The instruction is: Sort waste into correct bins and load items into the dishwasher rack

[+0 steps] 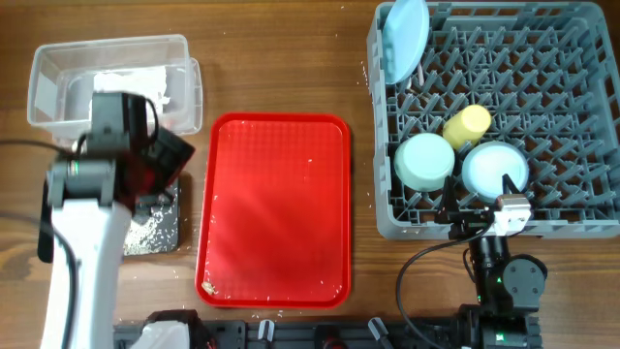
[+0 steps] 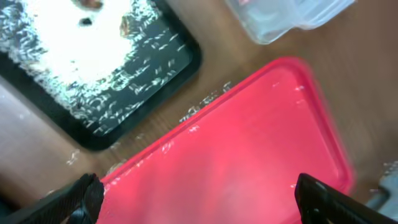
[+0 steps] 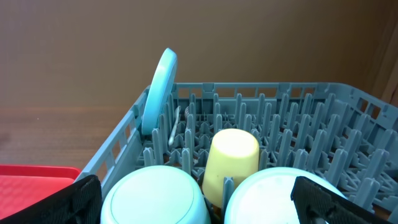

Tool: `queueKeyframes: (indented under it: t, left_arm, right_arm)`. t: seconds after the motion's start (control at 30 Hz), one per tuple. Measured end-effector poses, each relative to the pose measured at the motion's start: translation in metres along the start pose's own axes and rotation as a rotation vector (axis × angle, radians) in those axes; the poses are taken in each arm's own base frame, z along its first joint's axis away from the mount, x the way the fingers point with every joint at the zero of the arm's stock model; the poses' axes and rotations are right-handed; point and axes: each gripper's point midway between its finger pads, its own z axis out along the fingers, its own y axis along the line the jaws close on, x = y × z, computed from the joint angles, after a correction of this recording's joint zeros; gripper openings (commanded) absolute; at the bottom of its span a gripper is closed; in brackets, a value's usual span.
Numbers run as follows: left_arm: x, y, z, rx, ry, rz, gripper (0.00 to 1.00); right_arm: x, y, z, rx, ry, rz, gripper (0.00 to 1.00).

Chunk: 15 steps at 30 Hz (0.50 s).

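Note:
The grey dishwasher rack at the right holds the light blue plate standing on edge, the yellow cup upside down, the mint green bowl and the light blue bowl, both face down. The same items show in the right wrist view: plate, cup, mint bowl, blue bowl. My right gripper is open and empty at the rack's near edge. My left gripper is open and empty above the red tray's left edge. The black tray holds rice crumbs and brown scraps. The clear tub holds white paper.
The flat red serving tray lies in the middle with a few crumbs near its front left corner. Loose rice grains lie on the wood between the red tray and the black tray. My left arm covers part of the black tray in the overhead view.

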Motion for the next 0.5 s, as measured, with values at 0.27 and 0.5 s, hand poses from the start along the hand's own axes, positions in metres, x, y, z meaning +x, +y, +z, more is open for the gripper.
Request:
queueKeyframes:
  t: [0.27,0.5]
  left_arm:
    - [0.023,0.019,0.002,0.211,-0.138,0.038,1.00]
    - [0.036,-0.004,-0.007,0.330,-0.185,0.231,1.00]
  right_arm:
    - [-0.001,0.000,0.000,0.002,-0.002,0.000,1.00]
    - [-0.001,0.000,0.000,0.002,-0.002,0.000,1.00]
